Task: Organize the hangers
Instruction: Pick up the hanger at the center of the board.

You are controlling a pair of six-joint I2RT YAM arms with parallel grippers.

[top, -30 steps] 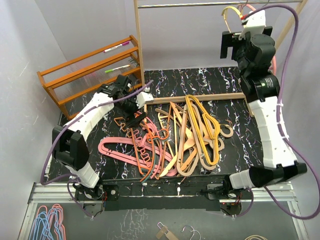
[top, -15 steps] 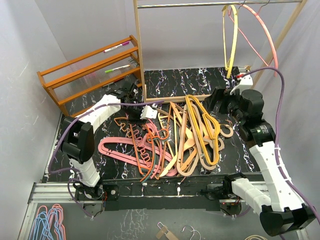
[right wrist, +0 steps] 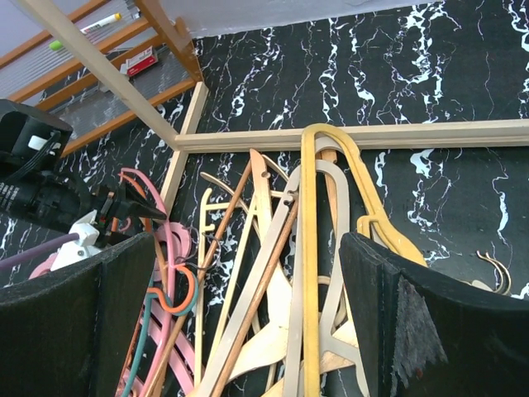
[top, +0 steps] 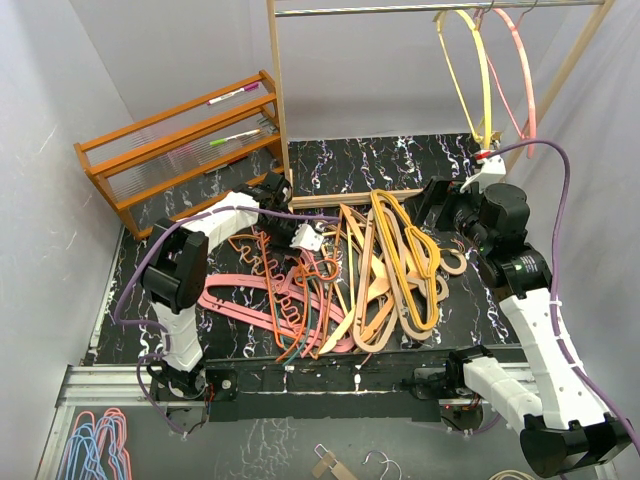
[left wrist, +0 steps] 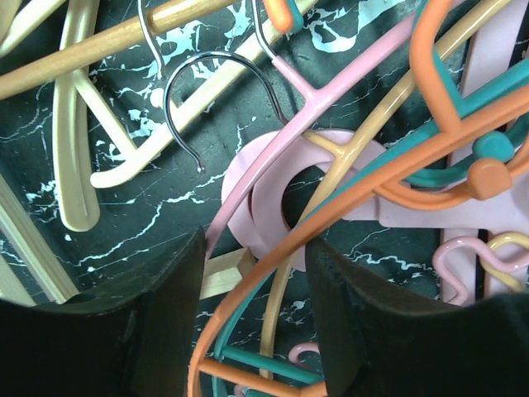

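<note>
Moved: right gripper (top: 434, 206) dropped from rail (top: 380, 9) to over hangers (top: 370, 285); left gripper (top: 306, 238) slid right into them.
Near: tangled heap on table (top: 400, 160), most of job left.
L grip: fingers apart, pink + orange bars between, not clenched.
R grip: wide apart, holds nothing.
Far: yellow hanger (top: 486, 85) + pink hanger (top: 524, 70) on rail, done.
Feel: smooth plastic, tan wood, wire hooks, wavy bars.

The black, white-veined table (top: 360, 165) carries a tangled heap of pink, orange, teal, yellow and wooden hangers (top: 350, 275) at its middle, a pale frame's base bar (top: 400, 195) just beyond, and, seemingly, a slatted rack (top: 180, 145) at far left.
</note>
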